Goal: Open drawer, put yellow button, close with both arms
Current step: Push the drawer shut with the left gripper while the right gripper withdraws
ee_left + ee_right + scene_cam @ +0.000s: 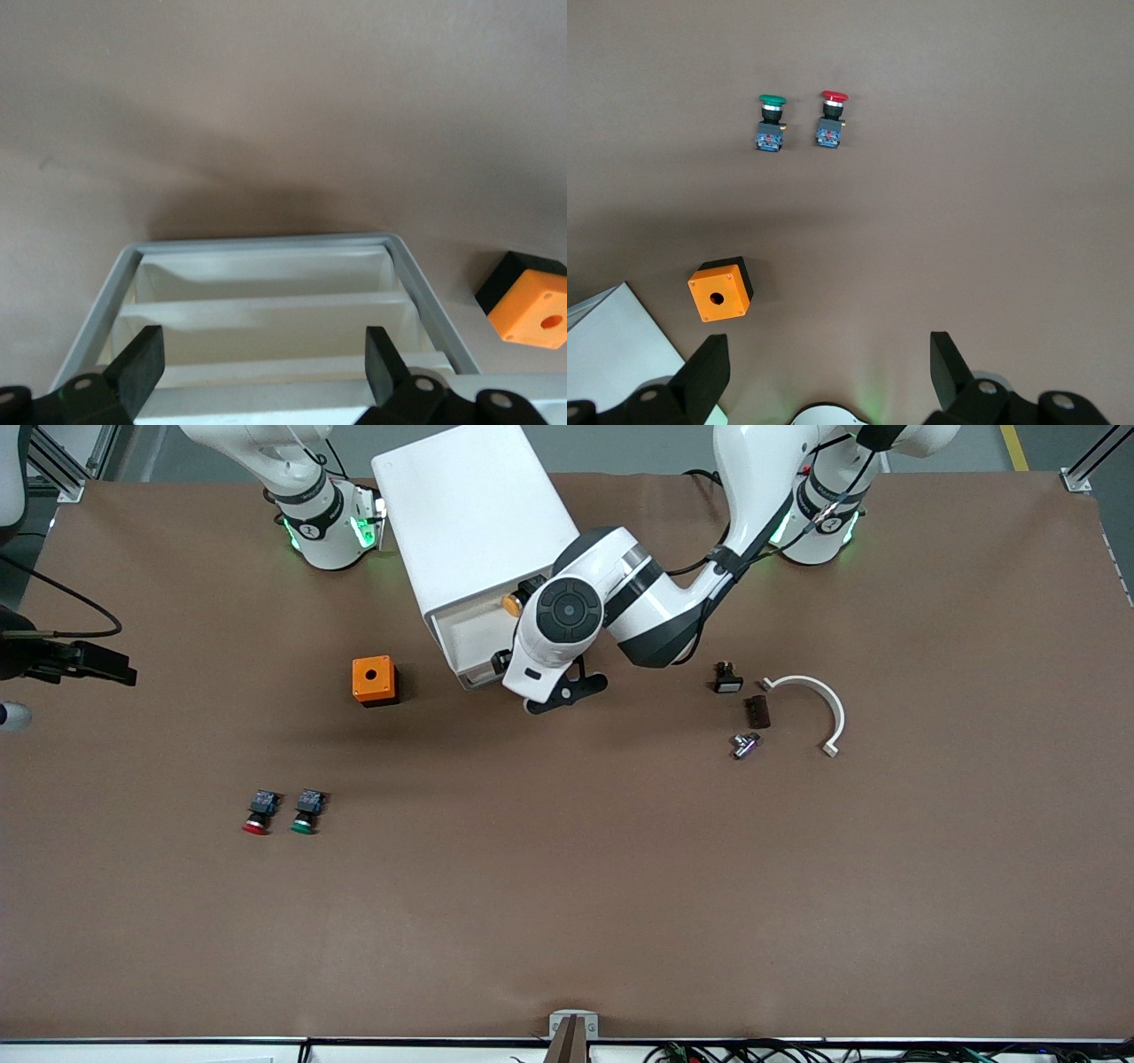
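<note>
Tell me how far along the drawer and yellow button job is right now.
The drawer is already pulled open, and the yellow button appears to lie inside it, partly hidden by the left arm. The left end effector is over the open drawer with its fingers spread and nothing between them. The right end effector waits open above the table well away from the orange box. What's left is closing the drawer with both arms.

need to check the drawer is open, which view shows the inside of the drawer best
The left wrist view: the left gripper looks straight into the open drawer. The front view has the left arm covering most of it; the right wrist view doesn't show the drawer.
</note>
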